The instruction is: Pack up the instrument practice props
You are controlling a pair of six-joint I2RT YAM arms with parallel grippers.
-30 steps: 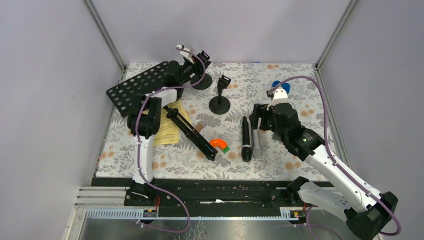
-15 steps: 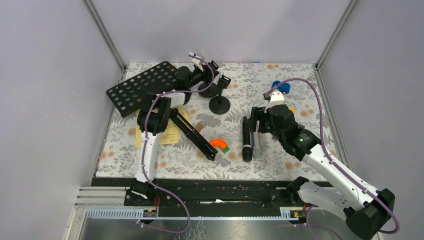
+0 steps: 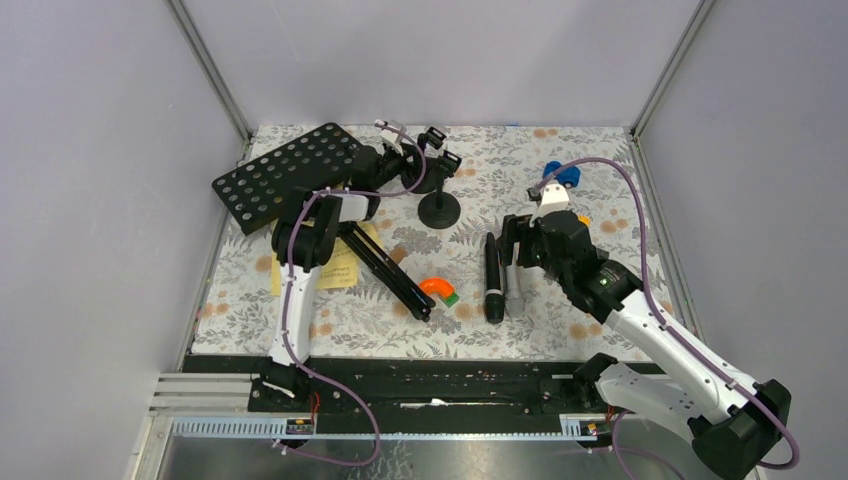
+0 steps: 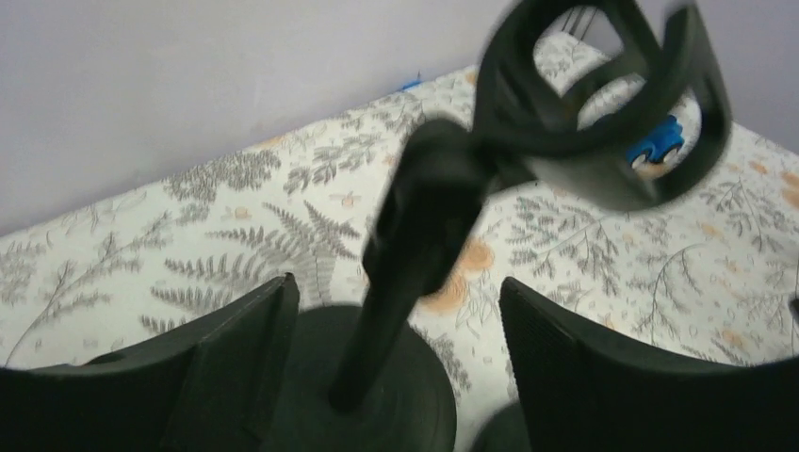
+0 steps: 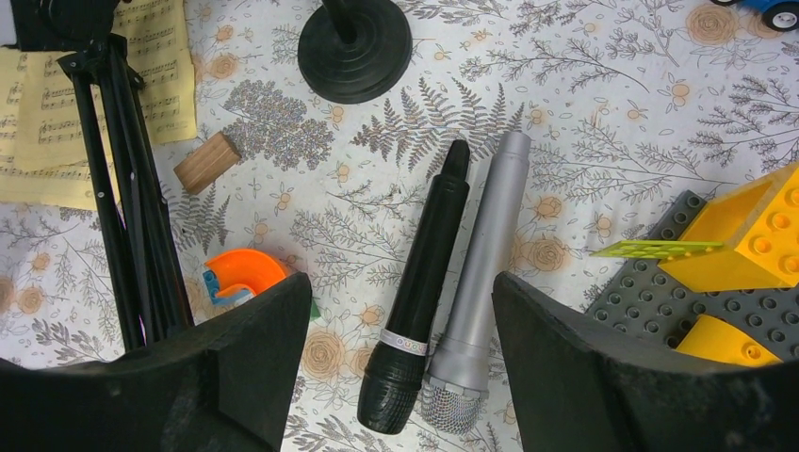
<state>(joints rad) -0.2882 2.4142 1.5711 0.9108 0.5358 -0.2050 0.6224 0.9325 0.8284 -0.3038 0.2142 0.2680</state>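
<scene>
Looks barely begun: shows no box, bag or case anywhere, and finds every prop loose on the floral-clothed table (image 3: pixel 600 150). Finds the black perforated music rack with folded tripod legs (image 3: pixel 285 175) lying flat, plate at the far left corner and legs running toward the near middle, over the yellow sheet-music pages (image 3: pixel 335 272) near the left edge. Finds the black microphone (image 5: pixel 424 264) and the silver microphone (image 5: pixel 481 273) close side by side right of centre, toward the near edge, and one short black round-based mic holder (image 3: pixel 439 205) upright at far centre. Places the second black round-based mic holder (image 4: pixel 415 217) just beyond it toward the far edge, stem between the fingers of the left gripper (image 4: pixel 394 311), jaws apart with a gap on each side of the stem, clamped on nothing. Puts the right gripper (image 5: pixel 400 292) above the two microphones, jaws wide apart, clear of both. Leaves all six props to collect, judging by this. Leaves aside the small blue toy car (image 3: pixel 562 175), the orange curved toy block (image 3: pixel 436 289), a small wooden block (image 5: pixel 207 162) and some yellow and grey building bricks (image 5: pixel 744 235). Hard to make out: the second holder's clip, blurred in the left wrist view, and its base, covered from above by the left gripper; hidden from above under the right gripper, the far end of the silver microphone; cannot tell where the props are meant to go
</scene>
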